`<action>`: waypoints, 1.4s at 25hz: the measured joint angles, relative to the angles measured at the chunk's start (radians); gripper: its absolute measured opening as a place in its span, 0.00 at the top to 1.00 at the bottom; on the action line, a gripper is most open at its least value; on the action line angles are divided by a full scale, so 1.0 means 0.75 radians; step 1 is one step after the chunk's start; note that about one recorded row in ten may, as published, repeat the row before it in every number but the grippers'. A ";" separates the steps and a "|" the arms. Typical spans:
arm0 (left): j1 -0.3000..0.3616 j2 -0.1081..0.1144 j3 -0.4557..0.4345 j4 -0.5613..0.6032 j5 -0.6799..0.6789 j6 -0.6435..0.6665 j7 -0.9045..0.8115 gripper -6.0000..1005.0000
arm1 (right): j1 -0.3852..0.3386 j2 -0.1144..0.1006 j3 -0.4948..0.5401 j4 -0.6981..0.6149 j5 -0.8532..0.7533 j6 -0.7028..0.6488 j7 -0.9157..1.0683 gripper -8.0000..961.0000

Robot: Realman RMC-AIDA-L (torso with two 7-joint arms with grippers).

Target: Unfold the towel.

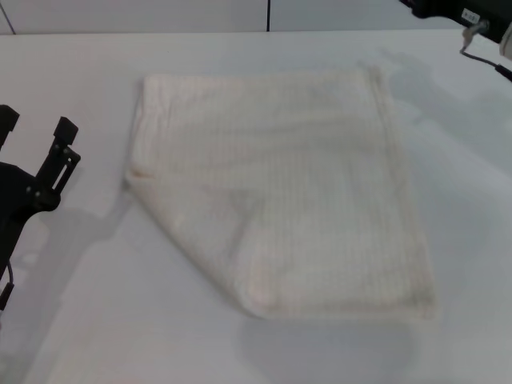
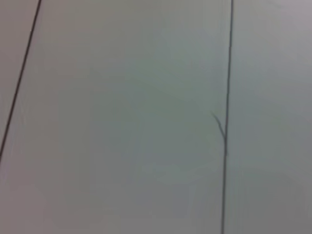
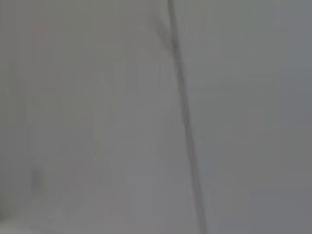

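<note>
So far nothing looks done: the towel (image 1: 280, 192) lies mid-table (image 1: 88, 320), mostly flat but w/ its near-left corner folded in, giving a diagonal doubled edge from the left side to the near side. That fold is prob. what's left to open. Left gripper (image 1: 36, 132) hangs well left of the cloth, fingers spread, holding nothing. Right gripper is out of view; only part of that arm (image 1: 468, 12) shows at far right. Wrist views show bare surface only.

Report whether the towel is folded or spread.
Partly folded: the towel lies flat, but its near-left corner is doubled over along a diagonal crease.
</note>
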 joint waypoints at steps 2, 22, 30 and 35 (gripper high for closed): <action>-0.002 0.001 0.008 0.010 0.000 0.011 -0.010 0.21 | 0.008 -0.016 0.002 -0.064 -0.149 -0.018 0.154 0.46; -0.174 0.002 0.257 0.338 0.006 0.024 -0.327 0.21 | 0.509 -0.079 0.070 -0.259 -1.600 -0.500 1.246 0.95; -0.419 0.003 0.640 0.721 0.016 0.056 -0.939 0.21 | 0.458 0.047 0.076 -0.230 -1.803 -0.348 1.258 0.99; -0.497 0.008 0.851 0.873 0.011 0.100 -1.173 0.21 | 0.434 0.060 0.068 -0.176 -1.802 -0.289 1.253 0.99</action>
